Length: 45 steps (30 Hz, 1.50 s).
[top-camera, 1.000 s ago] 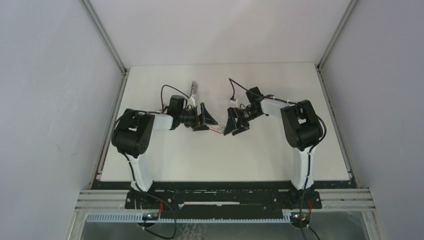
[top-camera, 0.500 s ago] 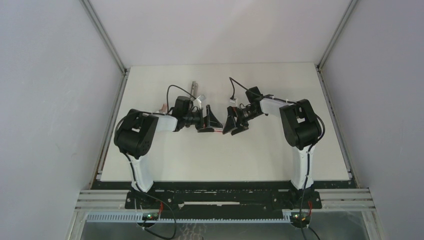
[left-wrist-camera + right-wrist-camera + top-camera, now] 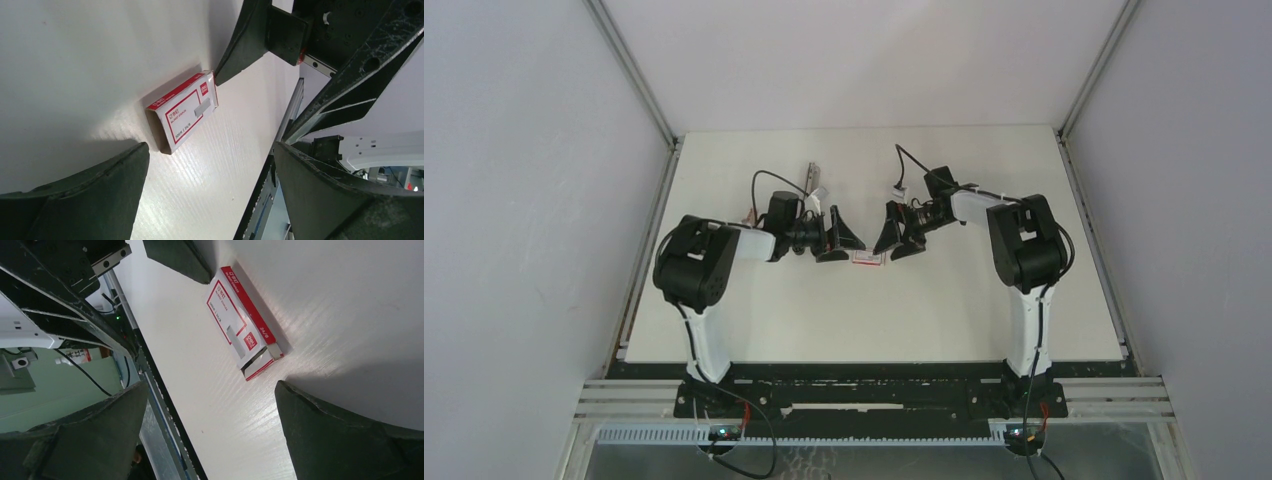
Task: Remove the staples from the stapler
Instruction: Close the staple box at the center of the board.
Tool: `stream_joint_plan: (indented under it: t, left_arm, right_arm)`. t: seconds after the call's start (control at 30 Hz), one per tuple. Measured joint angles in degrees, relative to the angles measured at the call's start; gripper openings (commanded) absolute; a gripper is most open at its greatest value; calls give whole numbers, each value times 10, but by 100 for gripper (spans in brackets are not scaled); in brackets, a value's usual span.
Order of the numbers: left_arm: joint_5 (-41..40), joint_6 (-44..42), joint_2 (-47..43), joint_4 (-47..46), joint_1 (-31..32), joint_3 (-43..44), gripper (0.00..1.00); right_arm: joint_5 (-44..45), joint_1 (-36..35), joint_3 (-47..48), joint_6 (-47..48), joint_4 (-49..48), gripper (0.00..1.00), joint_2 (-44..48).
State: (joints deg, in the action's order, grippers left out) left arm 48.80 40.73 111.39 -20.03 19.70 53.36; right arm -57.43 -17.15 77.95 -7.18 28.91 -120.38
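The slim grey stapler (image 3: 811, 178) lies at the back of the table, its near end hidden behind the left arm. A box of staples can be made out in every view. My left gripper (image 3: 844, 244) (image 3: 209, 150) and right gripper (image 3: 890, 242) (image 3: 211, 387) face each other at mid-table, both open and holding nothing. Between them the small red-and-white box (image 3: 865, 258) (image 3: 182, 112) (image 3: 242, 322) lies flat on the table. In the left wrist view a right finger tip stands right at the box's far corner. In the right wrist view a left finger sits just beyond the box.
The white table (image 3: 874, 310) is bounded by grey walls left, right and behind. A black rail (image 3: 874, 370) marks its near edge, also seen as the table edge (image 3: 165, 405). A small pinkish piece (image 3: 749, 214) lies by the left arm.
The right gripper has shifted slightly toward the back of the table, leaving the box showing between the grippers' tips. Both stay open.
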Motion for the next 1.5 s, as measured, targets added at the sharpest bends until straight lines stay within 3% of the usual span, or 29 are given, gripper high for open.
stream_joint_plan:
  t: [1.5]
  left_arm:
    - [6,43,19,-52,9,-1,100]
  right_arm:
    - [-60,-16,30,-57,-35,100,-45]
